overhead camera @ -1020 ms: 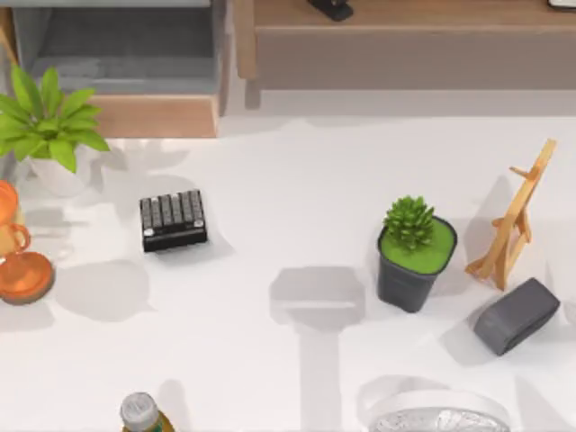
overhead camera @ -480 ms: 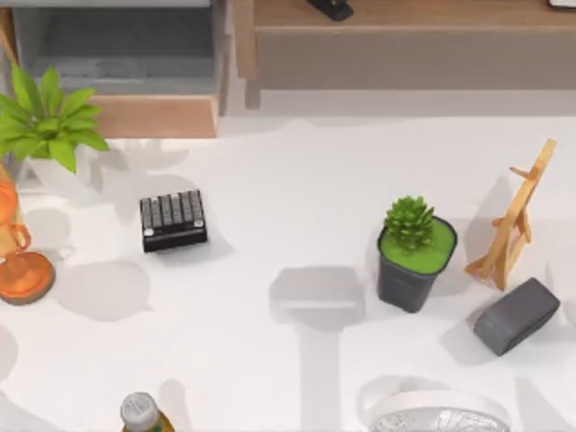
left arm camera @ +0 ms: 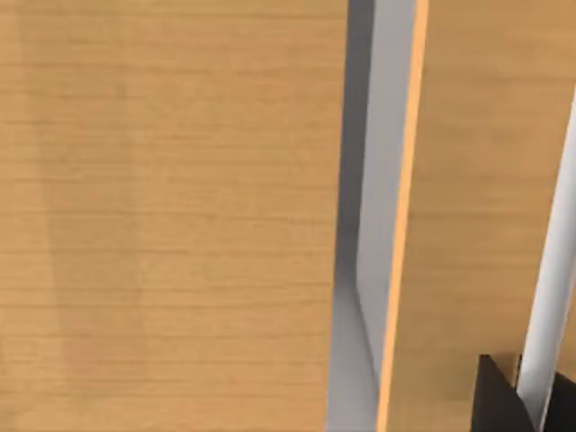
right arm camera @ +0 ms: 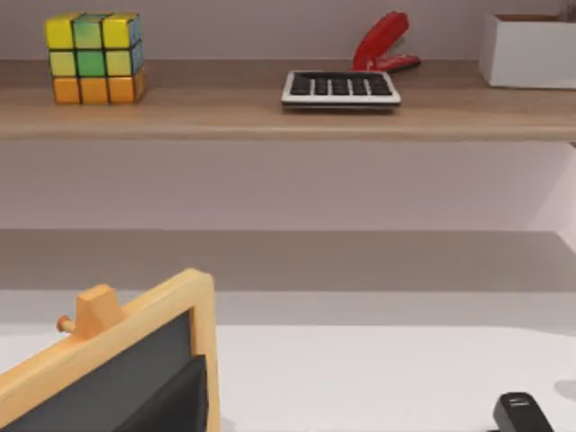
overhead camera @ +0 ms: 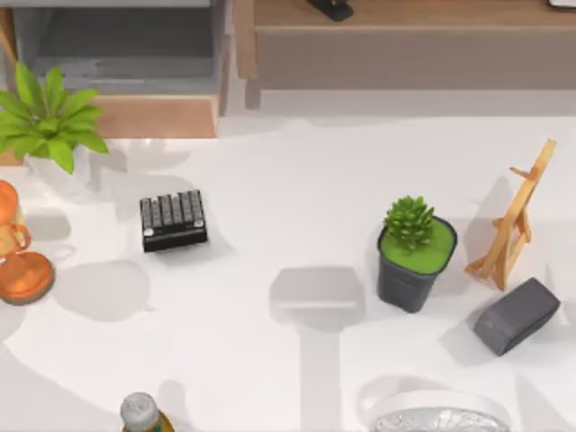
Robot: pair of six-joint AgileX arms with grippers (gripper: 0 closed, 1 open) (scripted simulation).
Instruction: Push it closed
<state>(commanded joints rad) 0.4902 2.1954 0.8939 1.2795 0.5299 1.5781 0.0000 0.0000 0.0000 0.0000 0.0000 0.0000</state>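
Drawer stands open at the table's far left

Drawer sits pulled out at the far left corner, operator: you see its grey inside from above and its light tan front panel facing the white table. On your left wrist camera, tan wood sits right up close, with a grey gap beside an orange-edged board; a dark corner of the left gripper shows low in that picture, and you cannot tell whether its jaws are apart or together. Right arm's jaws, cannot tell either.

Just in front of the panel's left end stands a leafy plant. A small black keypad lies farther out, well apart from the panel. Open white table runs between the panel's right end and the succulent pot. To the drawer's right runs the long shelf unit.
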